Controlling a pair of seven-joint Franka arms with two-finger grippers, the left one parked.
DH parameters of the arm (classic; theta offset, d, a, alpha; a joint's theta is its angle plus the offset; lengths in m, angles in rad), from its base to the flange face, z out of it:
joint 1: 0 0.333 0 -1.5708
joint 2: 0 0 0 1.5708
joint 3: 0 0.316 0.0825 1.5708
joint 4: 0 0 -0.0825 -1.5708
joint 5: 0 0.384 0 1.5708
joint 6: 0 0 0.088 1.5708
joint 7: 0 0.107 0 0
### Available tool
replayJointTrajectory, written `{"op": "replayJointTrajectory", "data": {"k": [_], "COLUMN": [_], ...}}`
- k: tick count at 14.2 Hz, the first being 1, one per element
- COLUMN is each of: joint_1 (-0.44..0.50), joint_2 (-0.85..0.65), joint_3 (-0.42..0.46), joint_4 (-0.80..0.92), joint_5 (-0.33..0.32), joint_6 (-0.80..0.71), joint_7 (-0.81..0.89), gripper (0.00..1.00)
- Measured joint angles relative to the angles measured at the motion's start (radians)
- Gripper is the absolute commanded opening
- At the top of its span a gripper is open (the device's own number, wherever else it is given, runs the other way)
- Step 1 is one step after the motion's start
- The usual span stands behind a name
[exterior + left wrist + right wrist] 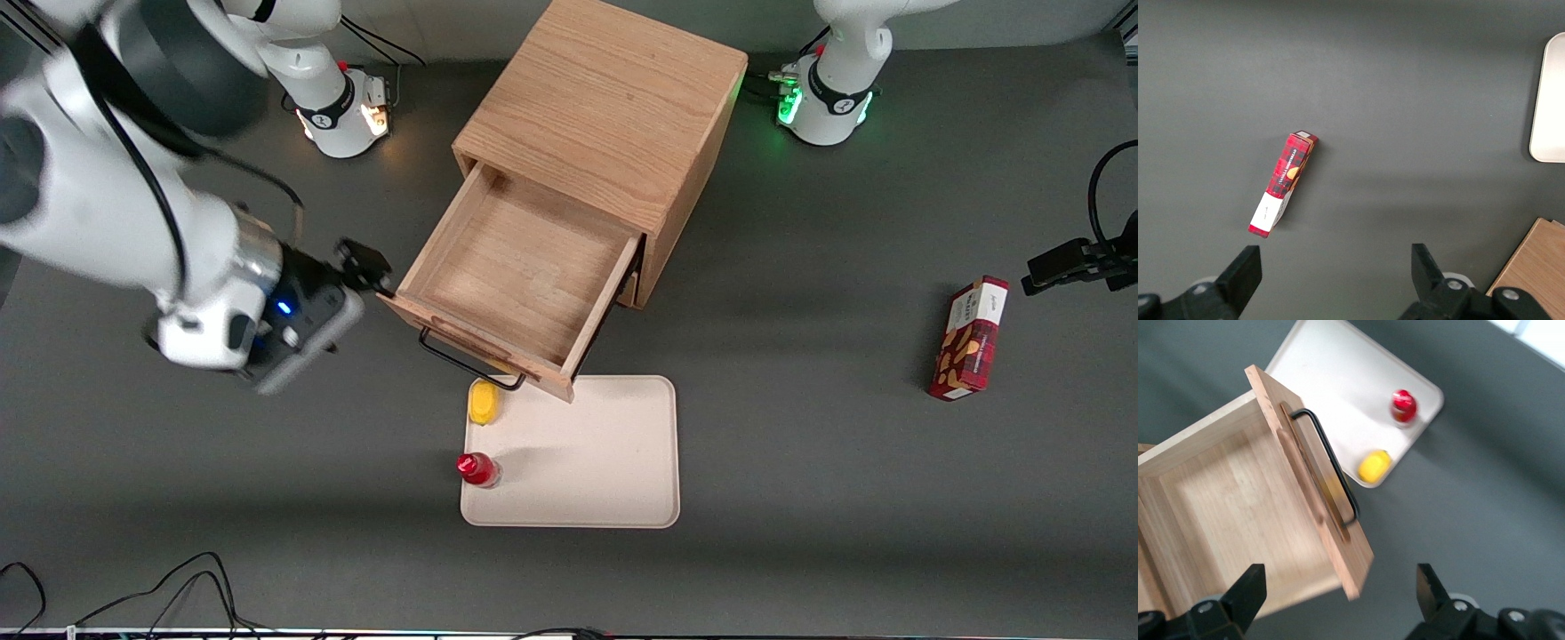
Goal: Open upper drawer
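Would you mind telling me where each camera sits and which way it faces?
Front view: high, looking down at the cabinet, open upper drawer, tray; both arms show.
Right wrist view: above the drawer front; open gripper shows.
Left wrist view: above the red box; parked fingers show.
Shared: tray and drawer appear in front and right wrist views.

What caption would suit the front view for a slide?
Upper drawer of the oak cabinet pulled out and empty, open gripper beside its front corner.

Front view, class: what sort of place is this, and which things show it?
Likely a robotics lab bench: arm bases bolted to a grey table, the open gripper beside the pulled-out upper drawer, and loose cables.
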Motion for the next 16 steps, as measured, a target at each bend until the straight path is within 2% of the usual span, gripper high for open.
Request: {"op": "replayJointTrajectory", "data": {"k": [3,6,9,11,13,16], "joint_1": [-0.009,-0.013,-0.016,-0.016,-0.016,-0.016], "joint_2": [-0.179,-0.326,-0.447,-0.549,-0.67,-0.832], "joint_3": [-0.073,-0.153,-0.228,-0.28,-0.329,-0.344], "joint_4": [-0.022,-0.05,-0.2,-0.403,-0.648,-0.955], "joint_5": [-0.016,-0.016,-0.012,0.007,0.024,0.032], "joint_6": [-0.052,-0.241,-0.297,-0.222,-0.072,0.113], "joint_7": [0.076,0.166,0.274,0.324,0.339,0.344], "gripper": [1.0,1.0,1.0,1.0,1.0,1.0]}}
